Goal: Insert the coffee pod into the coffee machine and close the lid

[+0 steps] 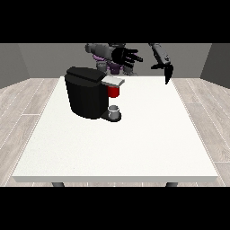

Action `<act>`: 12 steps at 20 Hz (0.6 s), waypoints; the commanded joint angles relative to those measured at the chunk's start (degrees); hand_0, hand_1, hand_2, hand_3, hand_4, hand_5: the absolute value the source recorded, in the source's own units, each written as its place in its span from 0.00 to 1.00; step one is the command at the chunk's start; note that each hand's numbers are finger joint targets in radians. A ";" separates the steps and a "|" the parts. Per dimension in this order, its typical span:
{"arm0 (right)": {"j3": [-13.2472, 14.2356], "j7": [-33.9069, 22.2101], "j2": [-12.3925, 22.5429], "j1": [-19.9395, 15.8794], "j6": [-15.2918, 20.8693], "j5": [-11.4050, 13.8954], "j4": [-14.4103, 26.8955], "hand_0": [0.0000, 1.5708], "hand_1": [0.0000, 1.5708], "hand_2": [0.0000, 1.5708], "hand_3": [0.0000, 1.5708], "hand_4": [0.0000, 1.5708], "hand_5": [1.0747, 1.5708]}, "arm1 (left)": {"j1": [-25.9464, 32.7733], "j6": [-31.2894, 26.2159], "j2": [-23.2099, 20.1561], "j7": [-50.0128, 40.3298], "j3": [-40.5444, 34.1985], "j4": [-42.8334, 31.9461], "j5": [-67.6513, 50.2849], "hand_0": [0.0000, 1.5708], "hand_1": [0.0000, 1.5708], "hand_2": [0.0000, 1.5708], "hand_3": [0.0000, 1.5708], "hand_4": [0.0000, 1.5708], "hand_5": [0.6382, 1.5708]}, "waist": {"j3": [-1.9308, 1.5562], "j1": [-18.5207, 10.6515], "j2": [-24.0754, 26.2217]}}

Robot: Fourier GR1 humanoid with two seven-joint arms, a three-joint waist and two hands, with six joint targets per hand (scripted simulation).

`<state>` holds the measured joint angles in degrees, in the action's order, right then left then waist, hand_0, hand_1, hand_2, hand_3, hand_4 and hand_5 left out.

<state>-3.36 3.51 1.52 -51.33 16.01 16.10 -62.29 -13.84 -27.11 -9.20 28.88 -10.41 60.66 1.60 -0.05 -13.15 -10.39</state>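
Observation:
The black coffee machine (85,92) stands on the left half of the white table (134,143). A grey lid flap (114,81) juts out to its right, with a red thing at the machine (113,91) just under it. A small grey thing (115,110) sits on the machine's base plate; I cannot tell whether it is the pod. The hand at the view's left (125,55) hovers high behind the machine, fingers spread and holding nothing. The hand at the view's right (167,71) hangs above the table's far right edge, fingers pointing straight down, also empty.
The robot's torso (110,63) stands behind the far table edge. Wooden floor surrounds the table, and grey walls close the back.

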 commanded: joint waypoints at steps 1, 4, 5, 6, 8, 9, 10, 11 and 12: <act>-0.88 2.47 -1.44 -0.43 -1.85 -0.10 1.63 0.00 0.00 0.00 0.00 0.28 1.00 | 1.38 -0.48 -1.42 0.84 -1.24 -1.18 -0.78 0.00 0.00 0.00 0.00 0.20 1.00 | 0.06 0.40 1.44; -7.47 3.09 -1.48 4.41 -2.36 -3.50 0.92 0.00 0.00 0.00 0.00 0.30 1.00 | 2.70 0.16 1.04 0.26 1.36 -1.42 0.72 0.00 0.00 0.00 0.00 0.23 1.00 | 0.06 0.09 4.10; -9.51 2.86 -1.49 3.57 -2.08 -3.18 0.18 0.00 0.00 0.00 0.00 0.30 1.00 | 1.42 0.84 0.54 4.57 0.36 -4.68 1.21 0.00 0.00 0.00 0.00 0.25 1.00 | 0.08 1.48 1.61; -12.18 6.17 -1.50 7.73 1.26 -4.52 1.34 0.00 0.00 0.00 0.00 0.31 1.00 | -1.10 0.51 1.97 -1.51 1.38 -1.33 -0.20 0.00 0.00 0.00 0.00 0.25 1.00 | 0.05 -0.59 2.62; -12.88 10.10 -1.50 9.59 -3.81 -4.18 0.78 0.00 0.00 0.00 0.00 0.34 1.00 | 0.74 -2.06 -0.97 1.07 -0.37 -1.83 -1.45 0.00 0.00 0.00 0.00 0.22 1.00 | 0.05 0.86 2.93; -14.80 9.57 -1.51 9.43 -6.17 -6.09 -0.25 0.00 0.00 0.00 0.00 0.32 1.00 | 0.54 2.63 2.55 -0.91 1.34 -2.21 0.83 0.00 0.00 0.00 0.00 0.19 1.00 | 0.05 1.74 3.88; -18.59 11.67 -1.51 11.73 -5.43 -6.72 -2.50 0.00 0.00 0.00 0.00 0.31 1.00 | 1.58 0.98 0.65 3.94 1.21 -3.92 1.76 0.00 0.00 0.00 0.00 0.17 1.00 | 0.07 1.36 2.74; -20.78 9.64 -1.51 12.30 -6.06 -8.16 -4.39 0.00 0.00 0.00 0.00 0.33 1.00 | 3.01 0.66 0.83 6.27 0.77 -6.11 1.60 0.00 0.00 0.00 0.00 0.11 1.00 | 0.09 1.95 3.84; -23.62 10.96 -1.51 15.94 -2.91 -12.35 -5.13 0.00 0.00 0.00 0.00 0.29 1.00 | 0.78 0.75 2.24 3.05 2.83 -4.40 2.26 0.00 0.00 0.00 0.00 0.11 1.00 | 0.05 0.19 4.10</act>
